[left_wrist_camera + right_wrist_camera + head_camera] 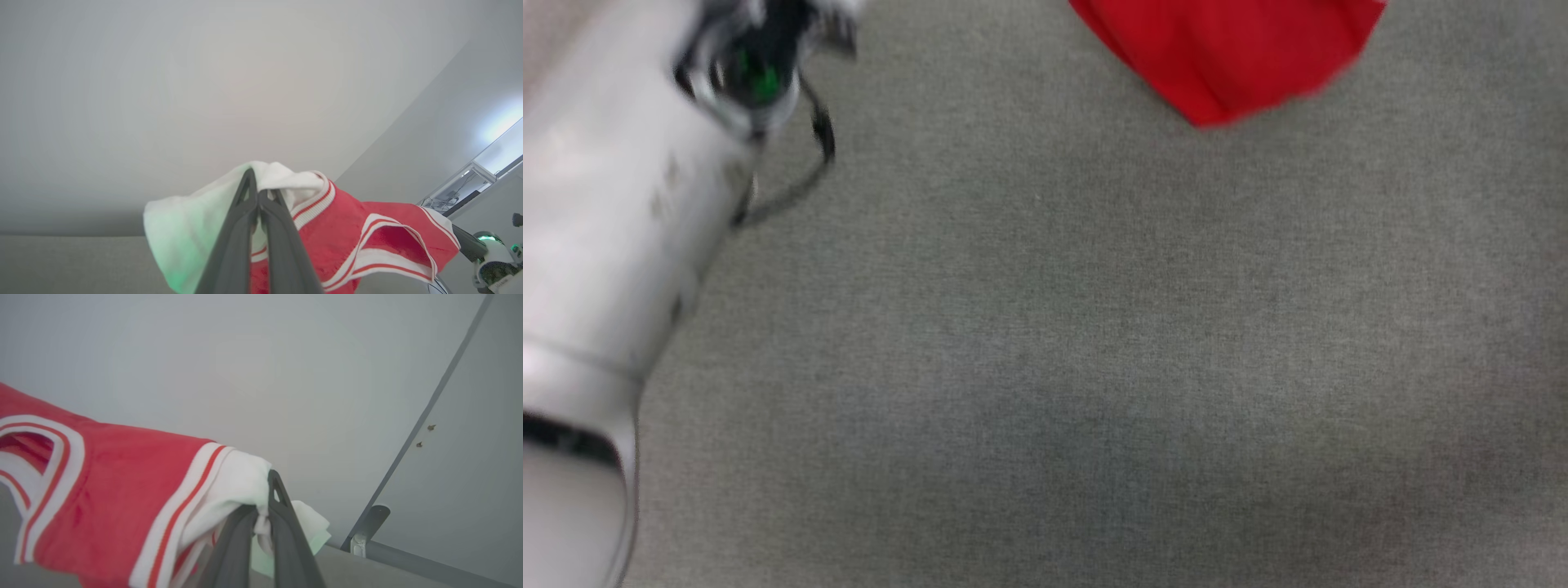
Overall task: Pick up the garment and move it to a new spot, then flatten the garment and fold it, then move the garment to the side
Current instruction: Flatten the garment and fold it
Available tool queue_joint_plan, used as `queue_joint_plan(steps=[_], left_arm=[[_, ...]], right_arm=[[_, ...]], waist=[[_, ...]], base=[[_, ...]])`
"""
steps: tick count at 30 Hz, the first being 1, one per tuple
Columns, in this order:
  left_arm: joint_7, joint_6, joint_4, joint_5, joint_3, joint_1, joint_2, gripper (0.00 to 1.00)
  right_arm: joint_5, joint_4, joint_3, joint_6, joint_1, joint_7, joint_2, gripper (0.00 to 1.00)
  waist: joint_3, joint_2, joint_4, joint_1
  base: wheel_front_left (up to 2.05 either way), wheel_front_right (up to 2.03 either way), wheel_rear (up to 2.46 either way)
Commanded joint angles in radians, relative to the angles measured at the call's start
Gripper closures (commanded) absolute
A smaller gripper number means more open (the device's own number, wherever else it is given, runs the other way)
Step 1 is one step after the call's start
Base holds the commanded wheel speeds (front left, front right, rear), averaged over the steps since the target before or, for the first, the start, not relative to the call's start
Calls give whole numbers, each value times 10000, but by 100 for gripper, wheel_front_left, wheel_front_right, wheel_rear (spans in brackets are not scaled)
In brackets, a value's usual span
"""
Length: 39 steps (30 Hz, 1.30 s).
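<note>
The garment (pixel 347 237) is red with a white sleeve and red-white striped trim, and it is lifted and stretched between my two grippers. In the left wrist view my left gripper (pixel 255 183) is shut on the white sleeve cloth. The right wrist view shows my right gripper (pixel 263 494) shut on the garment's (pixel 106 490) other white sleeve, the red body spreading to the left. In the head view a plain red part of the garment (pixel 1225 57) hangs in at the top. Its lettering is hidden.
The grey felt surface (pixel 1045 367) spreads below. My pale left forearm (pixel 613 229) crosses the head view's left side. A pale wall stands behind, with a grey rail and bracket (pixel 365 531). The other arm's wrist (pixel 494 253) sits beyond the garment.
</note>
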Motion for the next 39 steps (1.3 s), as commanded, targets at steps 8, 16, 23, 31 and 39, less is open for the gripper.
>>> queue_joint_plan(steps=[8, 16, 23, 31, 39], left_arm=[[-1488, 186, 1837, 517, 1056, -3249, -706, 100], [-1675, -67, 2424, 825, 1347, -3098, -1071, 100], [-896, -88, 263, 236, 677, 95, -381, 100], [-1002, -82, -2327, -135, 47, 4108, 1209, 100], [-1458, 552, -4278, -440, -120, 7190, 1938, 100]], right_arm=[[-524, 2595, -1535, -18, -3410, -1238, 1269, 100], [-488, 3384, -1083, -18, -3596, -1482, 1837, 100], [828, 1393, -15, -18, -799, -693, 625, 100], [2015, -1454, 353, -18, 3139, -318, -1346, 100], [2117, -3011, -86, -18, 6280, -460, -2160, 100]], waist=[[657, 0, -271, -1], [346, 0, -331, -1], [-34, 0, -338, -1], [-613, 0, -263, -1], [-1345, 0, -271, -1]], base=[[0, 0, 0], [0, 0, 0], [0, 0, 0], [0, 0, 0], [0, 0, 0]])
